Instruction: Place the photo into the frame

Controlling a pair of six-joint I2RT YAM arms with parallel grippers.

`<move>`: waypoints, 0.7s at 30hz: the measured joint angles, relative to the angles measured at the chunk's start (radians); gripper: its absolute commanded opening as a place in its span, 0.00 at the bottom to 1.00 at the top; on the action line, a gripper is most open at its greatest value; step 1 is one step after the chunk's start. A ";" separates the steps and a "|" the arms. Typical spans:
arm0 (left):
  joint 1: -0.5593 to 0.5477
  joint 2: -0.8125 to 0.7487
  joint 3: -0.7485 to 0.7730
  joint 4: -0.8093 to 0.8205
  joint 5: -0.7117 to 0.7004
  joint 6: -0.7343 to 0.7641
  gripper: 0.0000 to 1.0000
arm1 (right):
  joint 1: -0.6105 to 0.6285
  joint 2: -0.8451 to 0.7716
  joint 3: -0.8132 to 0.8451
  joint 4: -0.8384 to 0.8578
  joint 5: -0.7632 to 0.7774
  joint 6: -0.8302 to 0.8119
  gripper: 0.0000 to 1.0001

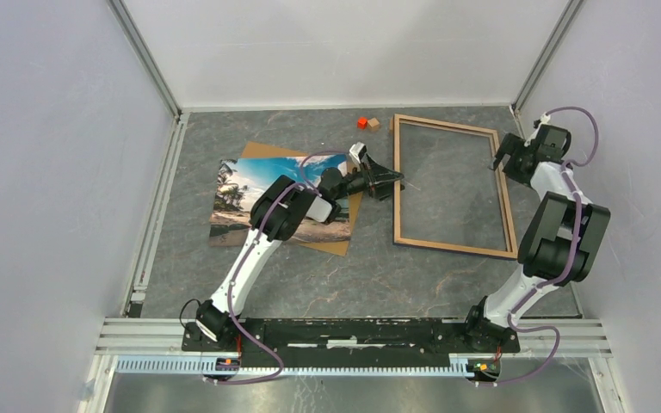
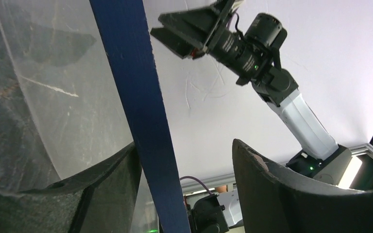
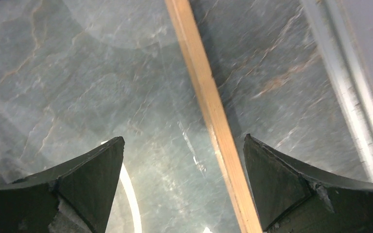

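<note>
— Frame: where is it?
— Its left rail runs between the left fingers and its right rail between the right fingers. Both pairs are spread, with room beside the rails.
— Photo?
— To the left of the left fingers, well apart, lying on a brown board.

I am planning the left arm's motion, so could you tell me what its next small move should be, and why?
Probably draw the left gripper back off the frame: its jaws stand open astride the left rail, gripping nothing, and the photo lies apart on the brown board, not yet picked up.
</note>
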 measured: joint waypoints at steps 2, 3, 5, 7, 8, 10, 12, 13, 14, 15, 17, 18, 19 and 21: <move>0.009 -0.003 -0.002 0.000 0.000 0.008 0.69 | 0.006 -0.031 -0.058 0.026 -0.025 0.018 0.97; 0.011 -0.003 -0.002 -0.001 0.000 0.009 0.66 | 0.008 -0.044 -0.083 0.033 -0.031 0.024 0.97; 0.016 -0.005 -0.004 -0.010 0.001 0.025 0.63 | 0.013 -0.072 -0.139 0.037 -0.040 0.039 0.97; 0.019 -0.019 -0.027 -0.031 -0.001 0.051 0.60 | 0.018 -0.095 -0.174 0.037 -0.031 0.053 0.96; 0.020 -0.027 -0.042 -0.043 -0.002 0.065 0.59 | 0.019 -0.108 -0.188 0.039 -0.022 0.058 0.96; 0.024 -0.048 -0.076 -0.089 -0.010 0.103 0.59 | 0.019 -0.153 -0.237 0.060 -0.012 0.070 0.95; 0.028 -0.075 -0.109 -0.157 -0.029 0.156 0.59 | 0.019 -0.182 -0.268 0.072 -0.014 0.078 0.95; 0.029 -0.085 -0.120 -0.179 -0.035 0.178 0.59 | 0.019 -0.192 -0.282 0.077 -0.015 0.080 0.95; 0.030 -0.100 -0.130 -0.204 -0.044 0.203 0.59 | 0.019 -0.198 -0.292 0.083 -0.017 0.080 0.94; 0.031 -0.113 -0.138 -0.227 -0.051 0.225 0.58 | 0.019 -0.198 -0.298 0.086 -0.020 0.080 0.93; 0.032 -0.124 -0.143 -0.253 -0.054 0.247 0.58 | 0.028 -0.197 -0.307 0.089 -0.026 0.081 0.93; 0.032 -0.124 -0.144 -0.257 -0.054 0.251 0.57 | 0.038 -0.196 -0.309 0.086 -0.026 0.080 0.93; 0.032 -0.126 -0.144 -0.262 -0.055 0.256 0.56 | 0.051 -0.195 -0.309 0.085 -0.026 0.079 0.93; 0.032 -0.129 -0.145 -0.267 -0.055 0.272 0.56 | 0.087 -0.195 -0.309 0.084 -0.024 0.070 0.94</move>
